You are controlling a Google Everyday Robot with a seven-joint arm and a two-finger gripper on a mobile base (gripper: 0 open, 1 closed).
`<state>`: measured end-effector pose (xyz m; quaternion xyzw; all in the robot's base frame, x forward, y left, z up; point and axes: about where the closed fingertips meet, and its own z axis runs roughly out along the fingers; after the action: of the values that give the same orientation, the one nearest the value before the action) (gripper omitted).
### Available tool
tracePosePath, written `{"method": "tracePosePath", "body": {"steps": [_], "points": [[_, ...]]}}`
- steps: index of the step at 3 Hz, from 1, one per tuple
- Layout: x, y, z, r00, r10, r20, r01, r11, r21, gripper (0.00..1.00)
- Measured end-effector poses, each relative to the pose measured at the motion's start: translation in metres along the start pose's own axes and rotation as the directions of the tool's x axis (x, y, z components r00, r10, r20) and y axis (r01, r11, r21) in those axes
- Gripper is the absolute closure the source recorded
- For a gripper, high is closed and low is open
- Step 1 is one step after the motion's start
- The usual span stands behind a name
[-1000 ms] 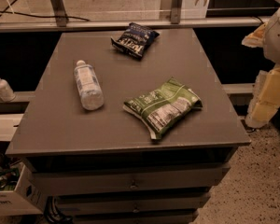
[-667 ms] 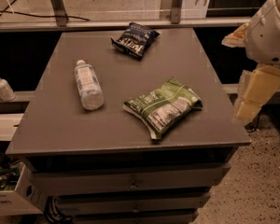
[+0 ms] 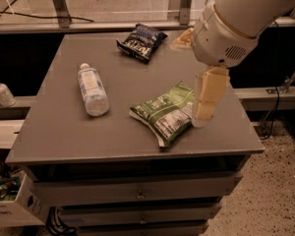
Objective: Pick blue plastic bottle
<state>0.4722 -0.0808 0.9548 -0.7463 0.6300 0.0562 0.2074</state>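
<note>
in the approach step, the gripper (image 3: 205, 100), open and empty, hangs over the green bag (image 3: 164, 113) and must next cross to the blue plastic bottle (image 3: 92, 89) lying on the table (image 3: 64, 136).

Nothing legible, tool (image 3: 205, 102) (right) by green bag (image 3: 160, 114)

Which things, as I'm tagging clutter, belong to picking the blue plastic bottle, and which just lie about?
Job: blue plastic bottle, lying on the table's left; claw, hanging by the green chip bag's right end.
Lying about: green chip bag; dark chip bag; white pump bottle, off the table.
</note>
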Motion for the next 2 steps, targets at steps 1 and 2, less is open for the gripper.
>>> {"method": "tracePosePath", "body": {"steps": [1, 2], "points": [[-0.0438, -0.0157, 0.0295, 0.988, -0.140, 0.064, 0.141, 0.9899, -0.015, 0.00], [-0.0438, -0.0157, 0.0295, 0.988, -0.140, 0.064, 0.141, 0.9899, -0.015, 0.00]]}}
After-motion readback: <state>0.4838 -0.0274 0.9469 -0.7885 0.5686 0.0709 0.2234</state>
